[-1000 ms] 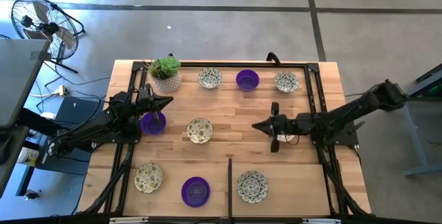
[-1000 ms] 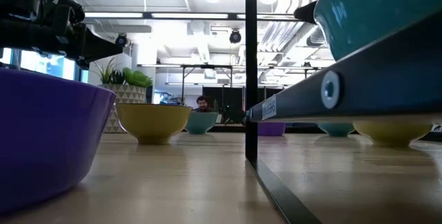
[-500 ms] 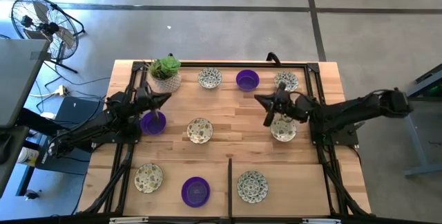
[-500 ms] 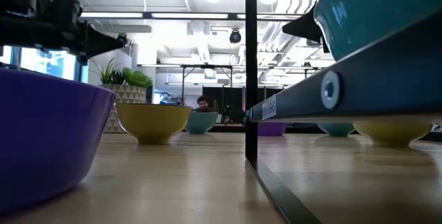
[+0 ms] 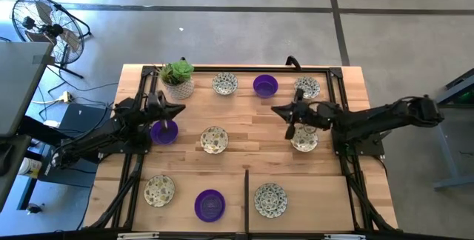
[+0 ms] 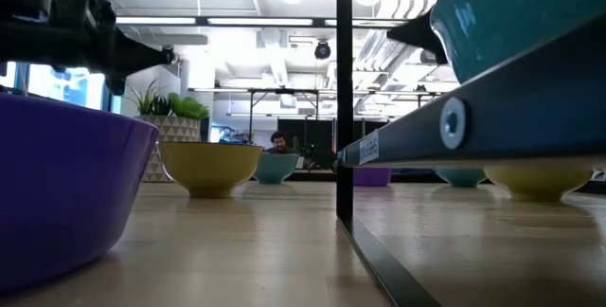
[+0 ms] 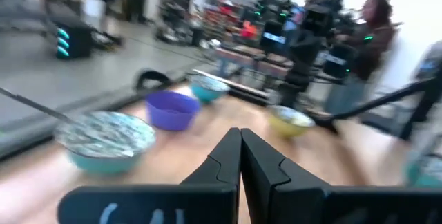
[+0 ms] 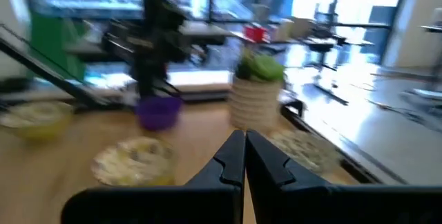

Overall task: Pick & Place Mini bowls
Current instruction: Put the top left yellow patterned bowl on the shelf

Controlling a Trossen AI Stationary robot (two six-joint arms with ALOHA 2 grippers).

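The light wooden table [image 5: 244,132] fills the middle of the high view, framed by a black metal rail [image 5: 337,99] along its edges, and on it the mini bowls lie spread in three rough rows. The biggest change in the last second is on the right side of the frame: the right arm [image 5: 385,115] has moved a short way straight up the high view, and a cream speckled mini bowl [image 5: 304,139] that was covered by the arm now shows just below the right gripper [image 5: 281,110], whose fingers are pressed together and hold nothing. Since that gripper has been closed and empty all along, this looks to me like a move between bowls, not a pick or a set-down. The left arm [image 5: 96,140] has barely shifted; the left gripper [image 5: 174,109] sits at centre left, fingers also pressed together and empty, just above a glossy purple mini bowl [image 5: 164,132]. The other bowls have not moved: a speckled one [image 5: 214,140] at centre, a speckled one [image 5: 225,84], a purple one [image 5: 265,86] and another speckled one [image 5: 307,87] along the top, then speckled [image 5: 159,190], purple [image 5: 209,204] and speckled [image 5: 270,199] along the bottom. A pale patterned pot with a green plant [image 5: 178,80] stands at the upper left corner, close to the left gripper's reach, and a black upright post [image 5: 246,195] rises at bottom centre between two bowls; both could obstruct a low sweep. A floor fan [image 5: 44,25] stands off the table.
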